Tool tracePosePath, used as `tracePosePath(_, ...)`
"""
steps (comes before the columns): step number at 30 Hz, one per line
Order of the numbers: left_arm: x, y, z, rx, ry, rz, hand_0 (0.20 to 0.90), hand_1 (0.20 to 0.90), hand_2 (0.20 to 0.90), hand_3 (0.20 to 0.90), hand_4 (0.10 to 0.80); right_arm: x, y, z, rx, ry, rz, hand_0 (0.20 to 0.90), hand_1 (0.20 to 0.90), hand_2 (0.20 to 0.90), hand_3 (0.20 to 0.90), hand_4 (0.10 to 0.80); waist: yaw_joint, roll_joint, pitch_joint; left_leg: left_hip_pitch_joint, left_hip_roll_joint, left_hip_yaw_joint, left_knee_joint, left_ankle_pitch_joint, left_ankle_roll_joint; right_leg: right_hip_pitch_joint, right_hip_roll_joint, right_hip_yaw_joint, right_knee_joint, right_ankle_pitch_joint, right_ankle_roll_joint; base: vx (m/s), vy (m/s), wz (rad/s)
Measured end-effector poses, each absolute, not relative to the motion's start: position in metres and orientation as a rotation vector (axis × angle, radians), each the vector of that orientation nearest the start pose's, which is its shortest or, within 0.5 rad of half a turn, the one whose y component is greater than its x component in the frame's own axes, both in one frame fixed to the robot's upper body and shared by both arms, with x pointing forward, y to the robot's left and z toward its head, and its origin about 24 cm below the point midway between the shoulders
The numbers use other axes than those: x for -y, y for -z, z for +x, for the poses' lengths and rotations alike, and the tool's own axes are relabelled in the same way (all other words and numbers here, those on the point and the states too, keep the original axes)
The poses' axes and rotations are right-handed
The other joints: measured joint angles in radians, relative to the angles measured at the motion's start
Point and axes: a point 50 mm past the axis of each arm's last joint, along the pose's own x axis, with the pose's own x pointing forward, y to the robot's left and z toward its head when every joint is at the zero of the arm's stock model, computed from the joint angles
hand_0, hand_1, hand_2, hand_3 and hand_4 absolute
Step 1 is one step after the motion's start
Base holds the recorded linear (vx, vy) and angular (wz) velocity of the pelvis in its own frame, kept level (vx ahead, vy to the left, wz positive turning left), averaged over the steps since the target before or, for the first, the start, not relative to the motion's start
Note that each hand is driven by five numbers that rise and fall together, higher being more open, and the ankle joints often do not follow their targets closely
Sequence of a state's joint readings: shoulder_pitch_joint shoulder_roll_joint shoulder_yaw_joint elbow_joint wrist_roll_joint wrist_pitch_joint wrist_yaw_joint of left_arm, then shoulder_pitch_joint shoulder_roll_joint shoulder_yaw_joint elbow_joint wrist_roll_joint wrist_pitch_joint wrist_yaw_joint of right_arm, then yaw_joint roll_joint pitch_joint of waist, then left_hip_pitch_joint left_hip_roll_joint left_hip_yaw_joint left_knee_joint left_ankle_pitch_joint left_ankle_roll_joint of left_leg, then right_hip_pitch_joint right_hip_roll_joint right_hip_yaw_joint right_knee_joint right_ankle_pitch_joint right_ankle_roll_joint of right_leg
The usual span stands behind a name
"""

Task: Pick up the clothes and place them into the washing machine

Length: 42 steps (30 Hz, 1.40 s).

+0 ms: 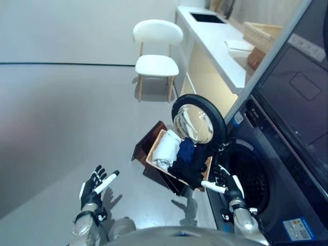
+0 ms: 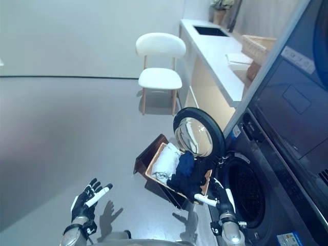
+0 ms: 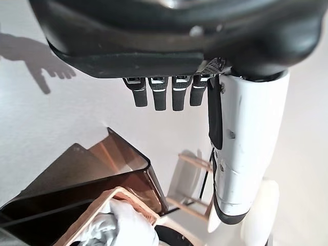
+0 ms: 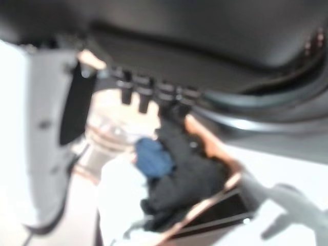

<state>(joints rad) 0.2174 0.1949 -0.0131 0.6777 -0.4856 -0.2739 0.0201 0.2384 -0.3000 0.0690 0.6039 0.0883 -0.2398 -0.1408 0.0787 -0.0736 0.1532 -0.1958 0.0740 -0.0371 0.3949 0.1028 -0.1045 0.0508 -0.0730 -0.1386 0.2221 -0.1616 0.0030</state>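
The clothes [image 1: 185, 160] are lying in the basket [image 1: 154, 149], beside the washing machine [image 1: 251, 179]. Right hand [image 1: 225, 185], fingers straight, is hovering at the basket's near edge; left hand [image 1: 95, 187] is idling, fingers spread. Soft, light fabric: bunch the dark top folds.

A smooth grey floor [image 1: 61, 118] met a pale wall [image 1: 66, 25]. A white chair [image 1: 156, 56] with wooden legs stood beside a long white counter [image 1: 215, 46] holding a wicker basket [image 1: 261, 36].

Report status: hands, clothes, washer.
Left hand open, idle. Right hand open beside basket. Clothes in basket. Washer door open, drum clear.
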Motion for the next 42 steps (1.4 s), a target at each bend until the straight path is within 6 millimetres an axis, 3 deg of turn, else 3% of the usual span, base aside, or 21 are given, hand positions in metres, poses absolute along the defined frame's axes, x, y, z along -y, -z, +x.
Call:
tracePosePath(2,-0.228,0.112,0.123,-0.606,-0.354,-0.225,0.900,0.900,0.900,0.900,0.800,0.247,0.094,0.137,-0.579,0.210,-0.271,0.900,0.900,0.900,0.900,0.800,0.001,0.003,0.004,-0.026,0.002,-0.013,-0.011,-0.003,0.002,-0.016,-0.003,0.004,0.008,0.002,-0.005,0.147,0.014,-0.44)
tracePosePath(4,-0.227,0.114,0.117,-0.622,-0.359,-0.227,0.900,0.900,0.900,0.900,0.800,0.247,0.093,0.138,-0.575,0.214,-0.273,0.900,0.900,0.900,0.900,0.800,0.017,0.012,0.009,-0.009,0.010,-0.036,-0.151,-0.015,-0.006,-0.039,0.000,0.039,0.012,0.008,-0.014,0.181,0.045,-0.43)
tracePosePath(7,-0.224,0.117,0.118,-0.632,-0.362,-0.235,0.900,0.900,0.900,0.900,0.800,0.248,0.092,0.139,-0.571,0.224,-0.281,0.900,0.900,0.900,0.900,0.800,0.016,0.046,0.030,0.004,0.054,-0.044,-0.325,-0.018,-0.011,-0.046,0.028,0.084,0.017,0.013,-0.022,0.170,0.060,-0.32)
tracePosePath(10,-0.219,0.120,0.113,-0.650,-0.376,-0.257,0.900,0.900,0.900,0.900,0.800,0.248,0.090,0.145,-0.554,0.220,-0.288,0.900,0.900,0.900,0.900,0.800,0.028,0.087,0.032,0.052,0.086,-0.028,-0.349,-0.068,-0.014,-0.044,0.041,0.137,0.017,0.000,0.008,0.249,0.132,-0.47)
tracePosePath(11,-0.216,0.122,0.110,-0.658,-0.390,-0.273,0.900,0.900,0.900,0.900,0.800,0.248,0.089,0.148,-0.547,0.216,-0.293,0.900,0.900,0.900,0.900,0.800,0.032,0.114,0.023,0.087,0.085,-0.029,-0.358,-0.075,0.001,-0.042,0.044,0.159,0.016,-0.003,0.036,0.250,0.167,-0.42)
tracePosePath(12,-0.216,0.122,0.111,-0.656,-0.407,-0.281,0.900,0.900,0.900,0.900,0.800,0.244,0.089,0.150,-0.543,0.202,-0.290,0.900,0.900,0.900,0.900,0.800,0.040,0.109,0.019,0.086,0.069,-0.013,-0.336,-0.070,0.006,-0.031,0.027,0.184,-0.013,-0.003,0.046,0.269,0.204,-0.44)
tracePosePath(13,-0.218,0.119,0.115,-0.636,-0.410,-0.284,0.900,0.900,0.900,0.900,0.800,0.239,0.089,0.153,-0.534,0.183,-0.288,0.900,0.900,0.900,0.900,0.800,0.048,0.108,0.018,0.088,0.061,0.011,-0.327,-0.048,0.046,-0.021,0.017,0.182,-0.011,-0.006,0.049,0.177,0.142,-0.28)
tracePosePath(14,-0.221,0.118,0.116,-0.628,-0.415,-0.279,0.900,0.900,0.900,0.900,0.800,0.235,0.090,0.153,-0.535,0.177,-0.278,0.900,0.900,0.900,0.900,0.800,0.047,0.097,0.015,0.087,0.051,0.022,-0.321,-0.034,0.058,-0.020,0.001,0.182,0.008,-0.020,0.051,0.285,0.264,-0.29)
tracePosePath(15,-0.229,0.115,0.121,-0.613,-0.418,-0.261,0.900,0.900,0.900,0.900,0.800,0.225,0.093,0.153,-0.541,0.163,-0.253,0.900,0.900,0.900,0.900,0.800,0.044,0.063,-0.001,0.092,0.021,0.046,-0.319,-0.022,0.069,-0.018,-0.027,0.185,0.007,-0.039,0.073,0.283,0.264,-0.11)
tracePosePath(16,-0.232,0.111,0.128,-0.594,-0.423,-0.251,0.900,0.900,0.900,0.900,0.800,0.220,0.095,0.154,-0.545,0.169,-0.232,0.900,0.900,0.900,0.900,0.800,0.034,0.049,-0.004,0.083,-0.001,0.043,-0.277,-0.051,0.087,0.017,-0.056,0.178,-0.046,-0.023,0.108,0.283,0.264,-0.11)
tracePosePath(17,-0.232,0.110,0.132,-0.585,-0.420,-0.250,0.900,0.900,0.900,0.900,0.800,0.218,0.096,0.154,-0.549,0.172,-0.228,0.900,0.900,0.900,0.900,0.800,0.036,0.048,-0.007,0.075,-0.006,0.049,-0.262,-0.066,0.083,0.031,-0.063,0.182,-0.060,-0.022,0.108,0.272,0.206,-0.07)
tracePosePath(21,-0.233,0.095,0.162,-0.487,-0.415,-0.247,0.900,0.900,0.900,0.900,0.800,0.212,0.095,0.162,-0.538,0.166,-0.222,0.900,0.900,0.900,0.900,0.800,0.048,0.018,-0.023,0.046,-0.047,0.085,-0.202,-0.117,0.120,0.043,-0.113,0.178,-0.105,-0.004,0.127,0.246,0.191,-0.09)
tracePosePath(22,-0.234,0.094,0.162,-0.476,-0.419,-0.245,0.900,0.900,0.900,0.900,0.800,0.211,0.093,0.167,-0.525,0.161,-0.221,0.900,0.900,0.900,0.900,0.800,0.047,0.015,-0.027,0.048,-0.053,0.097,-0.204,-0.124,0.126,0.046,-0.123,0.178,-0.111,0.002,0.139,0.189,0.172,0.00)
tracePosePath(28,-0.238,0.097,0.153,-0.494,-0.455,-0.229,0.900,0.900,0.900,0.900,0.800,0.205,0.088,0.179,-0.487,0.162,-0.187,0.900,0.900,0.900,0.900,0.800,0.051,-0.008,-0.079,0.030,-0.098,0.119,-0.240,-0.146,0.157,0.003,-0.165,0.167,-0.111,0.020,0.136,0.183,0.188,-0.03)
tracePosePath(30,-0.238,0.101,0.144,-0.522,-0.466,-0.229,0.900,0.900,0.900,0.900,0.800,0.206,0.087,0.179,-0.486,0.181,-0.190,0.900,0.900,0.900,0.900,0.800,0.049,-0.006,-0.106,0.032,-0.109,0.124,-0.266,-0.144,0.163,-0.019,-0.178,0.169,-0.093,0.027,0.131,0.170,0.209,-0.07)
tracePosePath(32,-0.239,0.103,0.140,-0.535,-0.478,-0.225,0.900,0.900,0.900,0.900,0.800,0.207,0.087,0.181,-0.483,0.189,-0.190,0.900,0.900,0.900,0.900,0.800,0.048,0.005,-0.122,0.040,-0.125,0.136,-0.285,-0.136,0.182,-0.048,-0.185,0.169,-0.047,0.048,0.113,0.189,0.260,-0.09)
tracePosePath(36,-0.240,0.103,0.138,-0.539,-0.480,-0.221,0.900,0.900,0.900,0.900,0.800,0.206,0.085,0.184,-0.481,0.187,-0.188,0.900,0.900,0.900,0.900,0.800,0.047,0.033,-0.120,0.097,-0.145,0.148,-0.313,-0.137,0.224,-0.126,-0.201,0.166,0.152,0.085,0.105,0.143,0.262,-0.11)
tracePosePath(37,-0.240,0.104,0.138,-0.540,-0.481,-0.221,0.900,0.900,0.900,0.900,0.800,0.205,0.084,0.187,-0.474,0.186,-0.185,0.900,0.900,0.900,0.900,0.800,0.045,0.056,-0.105,0.132,-0.141,0.156,-0.341,-0.128,0.242,-0.153,-0.222,0.123,0.244,0.120,0.106,0.162,0.151,-0.08)
tracePosePath(39,-0.242,0.102,0.138,-0.534,-0.487,-0.218,0.900,0.900,0.900,0.900,0.800,0.205,0.084,0.187,-0.475,0.180,-0.187,0.900,0.900,0.900,0.900,0.800,0.035,0.069,-0.097,0.168,-0.146,0.161,-0.372,-0.137,0.249,-0.182,-0.231,0.094,0.300,0.129,0.109,0.131,0.060,-0.06)
tracePosePath(41,-0.248,0.100,0.138,-0.520,-0.497,-0.211,0.900,0.900,0.900,0.900,0.800,0.203,0.082,0.190,-0.465,0.169,-0.185,0.900,0.900,0.900,0.900,0.800,0.038,0.079,-0.089,0.178,-0.148,0.173,-0.396,-0.126,0.262,-0.218,-0.235,0.059,0.249,0.125,0.113,0.085,-0.009,0.07)
tracePosePath(42,-0.249,0.099,0.139,-0.516,-0.500,-0.212,0.900,0.900,0.900,0.900,0.800,0.202,0.081,0.193,-0.456,0.167,-0.185,0.900,0.900,0.900,0.900,0.800,0.038,0.083,-0.082,0.180,-0.148,0.174,-0.405,-0.120,0.267,-0.226,-0.237,0.038,0.211,0.113,0.132,0.127,-0.077,0.22)
